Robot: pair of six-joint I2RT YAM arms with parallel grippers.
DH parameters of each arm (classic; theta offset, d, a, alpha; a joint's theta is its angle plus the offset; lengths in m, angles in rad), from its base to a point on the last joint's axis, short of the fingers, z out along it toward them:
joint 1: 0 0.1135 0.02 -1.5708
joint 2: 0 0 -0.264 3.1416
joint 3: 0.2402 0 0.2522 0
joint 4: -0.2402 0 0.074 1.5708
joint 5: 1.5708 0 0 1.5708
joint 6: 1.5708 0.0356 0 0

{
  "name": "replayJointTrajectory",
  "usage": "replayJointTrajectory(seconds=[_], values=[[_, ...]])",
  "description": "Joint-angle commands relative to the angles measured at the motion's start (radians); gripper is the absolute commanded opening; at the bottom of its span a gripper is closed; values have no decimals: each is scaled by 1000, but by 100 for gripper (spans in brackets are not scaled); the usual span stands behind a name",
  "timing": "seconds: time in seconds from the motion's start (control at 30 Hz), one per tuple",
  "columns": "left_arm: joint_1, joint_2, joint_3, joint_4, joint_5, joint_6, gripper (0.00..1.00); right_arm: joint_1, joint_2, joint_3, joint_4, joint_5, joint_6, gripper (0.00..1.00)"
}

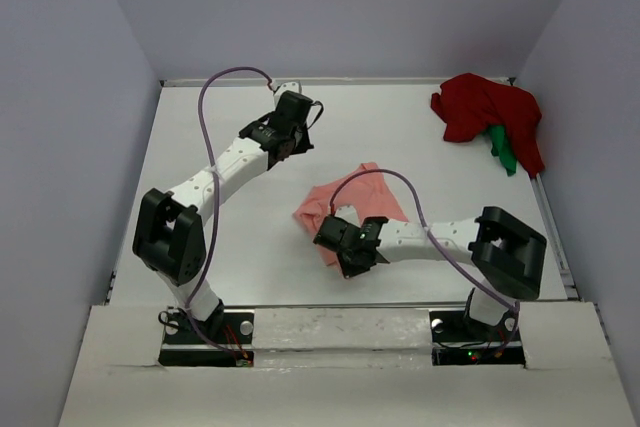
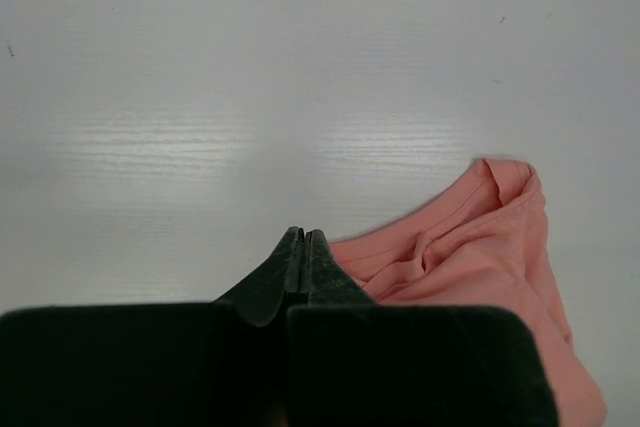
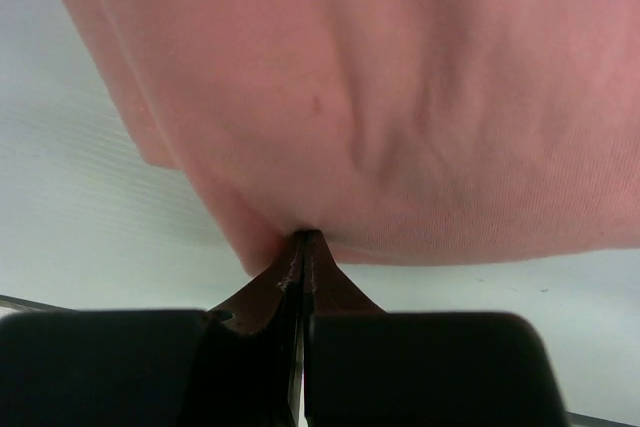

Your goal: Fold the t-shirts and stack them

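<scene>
- Left pincer (image 2: 303,239): jaws fully closed, holding nothing, positioned over bare table (image 1: 400,137), beside the salmon-pink t-shirt (image 1: 352,199) and not touching it.
- Right pincer (image 3: 303,239): jaws closed on the near edge of the salmon-pink t-shirt.
- Salmon-pink t-shirt: crumpled at mid-table, between both arms.
- Dark red t-shirt (image 1: 485,112): bunched in the far right corner, with the green t-shirt (image 1: 503,152) partly under it.

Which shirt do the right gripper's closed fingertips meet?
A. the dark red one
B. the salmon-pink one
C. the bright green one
B: in the right wrist view the right gripper is shut on the edge of the salmon-pink shirt, while the dark red shirt and green shirt lie bunched at the table's far right corner.
</scene>
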Motion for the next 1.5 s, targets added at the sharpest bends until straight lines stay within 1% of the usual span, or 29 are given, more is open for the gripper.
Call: replayJointTrajectory(seconds=[0.0,0.17,0.23,0.3,0.33,0.43,0.53,0.6,0.63,0.67,0.73,0.77,0.8,0.9,0.93,1.0,1.03,1.07,1.1,1.13,1.17,1.2,1.23,1.27,1.3,1.33,1.37,1.4,1.47], values=[[11,-32,56,-16,-23,3,0,57,126,110,84,-69,-22,0],[13,-40,56,-18,-21,9,0,100,235,227,92,-92,-50,0],[14,-43,50,-13,-18,14,0,100,265,269,70,-66,-54,0],[16,-43,44,-13,-18,15,0,100,263,280,49,-26,-45,0],[16,-45,41,-12,-15,17,0,100,250,281,20,30,-24,0],[16,-52,24,2,-3,20,0,100,233,283,-29,66,-12,0],[14,-58,7,19,17,23,0,100,199,275,-74,137,10,1],[14,-68,-6,22,23,18,0,110,153,280,-136,184,22,11],[13,-72,-13,28,28,17,1,120,136,292,-172,241,38,15],[11,-78,-17,31,28,18,2,120,121,309,-206,267,45,23],[-2,-94,-31,33,9,21,7,129,72,365,-307,305,56,27],[-5,-97,-34,30,2,24,9,129,55,385,-335,350,58,29],[-12,-98,-37,24,-17,26,14,129,26,402,-371,362,52,31],[-16,-97,-45,4,-38,21,15,129,-14,462,-395,411,21,37],[-18,-97,-49,-2,-47,20,16,97,-34,471,-392,407,-5,38],[-21,-95,-54,-12,-54,17,16,50,-59,458,-355,378,-53,38],[-24,-91,-60,-18,-70,12,17,16,-71,441,-305,355,-77,38],[-33,-89,-63,-32,-74,9,17,-68,-108,388,-269,306,-118,38],[-36,-86,-74,-36,-72,8,17,-116,-126,358,-222,257,-154,38],[-41,-83,-85,-33,-55,3,19,-165,-142,327,-129,161,-219,38],[-41,-81,-98,-24,-32,2,22,-211,-157,295,-90,126,-247,38],[-42,-85,-137,-4,6,1,30,-295,-171,258,-36,93,-301,38],[-42,-86,-158,11,24,-3,33,-338,-172,241,-4,51,-324,39],[-35,-92,-183,30,43,-17,36,-433,-165,206,27,-37,-346,41],[-26,-100,-233,49,66,-23,38,-480,-157,194,76,-93,-367,43],[-12,-115,-261,92,134,-29,40,-521,-143,188,91,-192,-405,44],[5,-124,-289,121,184,-34,41,-561,-134,178,110,-225,-413,46],[45,-140,-342,164,263,-43,42,-621,-113,171,143,-316,-442,47],[70,-147,-370,174,307,-45,42,-649,-82,180,158,-326,-459,48]])
